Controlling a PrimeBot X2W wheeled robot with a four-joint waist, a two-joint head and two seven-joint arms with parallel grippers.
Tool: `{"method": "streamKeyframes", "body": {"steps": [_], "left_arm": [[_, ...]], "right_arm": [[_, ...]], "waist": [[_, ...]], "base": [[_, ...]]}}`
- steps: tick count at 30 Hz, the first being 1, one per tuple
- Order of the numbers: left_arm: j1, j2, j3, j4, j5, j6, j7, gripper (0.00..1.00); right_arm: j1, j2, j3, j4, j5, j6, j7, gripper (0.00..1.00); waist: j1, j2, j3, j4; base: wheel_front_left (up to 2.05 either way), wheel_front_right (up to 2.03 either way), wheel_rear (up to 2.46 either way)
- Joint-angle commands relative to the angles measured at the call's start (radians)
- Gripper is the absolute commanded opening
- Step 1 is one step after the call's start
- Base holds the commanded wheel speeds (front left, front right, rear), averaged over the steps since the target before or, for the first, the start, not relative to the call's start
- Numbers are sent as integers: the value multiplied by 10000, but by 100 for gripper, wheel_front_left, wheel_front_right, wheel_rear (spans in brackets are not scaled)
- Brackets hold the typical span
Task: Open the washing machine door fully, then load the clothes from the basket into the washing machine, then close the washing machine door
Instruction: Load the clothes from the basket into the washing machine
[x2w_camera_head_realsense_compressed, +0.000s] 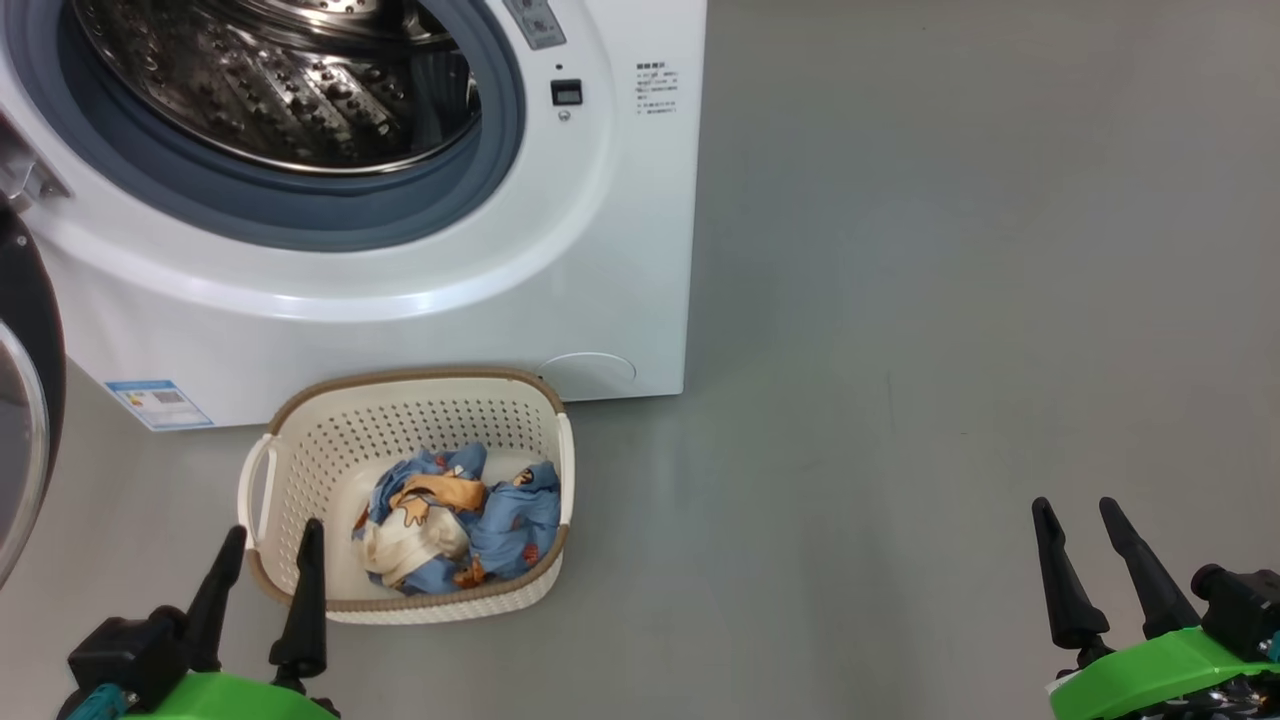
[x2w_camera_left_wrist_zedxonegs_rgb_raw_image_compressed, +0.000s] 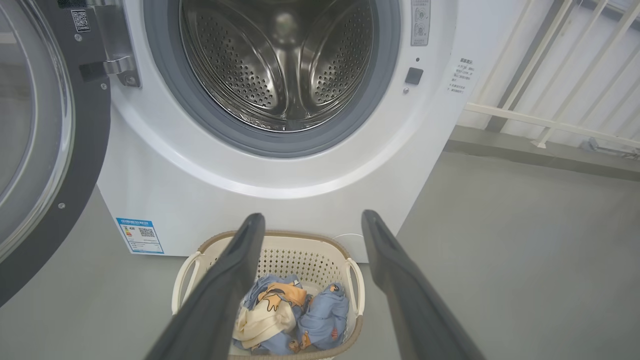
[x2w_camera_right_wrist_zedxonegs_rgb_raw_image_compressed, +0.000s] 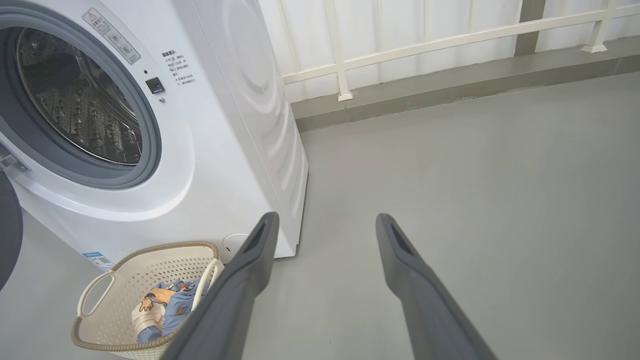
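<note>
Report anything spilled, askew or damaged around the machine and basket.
Nothing stands out. The clothes lie bundled inside the upright basket, none on the floor; the washing machine door hangs wide open with no visible damage.

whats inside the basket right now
The basket holds the clothes: crumpled light blue fabric with orange and cream prints, heaped toward its right side. Bare basket floor shows left of the heap. Anything beneath the heap is covered, so I cannot tell.
</note>
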Motion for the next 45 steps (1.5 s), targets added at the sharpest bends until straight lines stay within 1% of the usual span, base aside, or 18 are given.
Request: {"method": "streamKeyframes", "body": {"steps": [1,12,17,36,45], "left_arm": [[-356,307,273,-191,-108,-27,-63,100],[-415,420,137,-165,-95,-27,-63,100],[-443,355,136,-99,34,-27,-63,100],[-570,173,86,25,80,-27,-63,100],[-1021,44,-71,825,21,-27,-63,100]], "right_arm": [[-321,-74,277,-269,-89,16,-120,100],[-354,0,329,-304,-107,16,-120,100],[-341,38,381,-318,-112,16,-120,100],[-536,125,401,-351,-142,16,-120,100],[-893,314,410,-496,-187,16,-120,100]], "waist": [[0,0,30,-9],[0,0,97,-19],[0,0,137,-10],[0,0,475,47],[0,0,1284,18]], "base": [[89,-173,85],[102,-187,84],[82,-106,24],[7,-7,0],[0,0,0]]}}
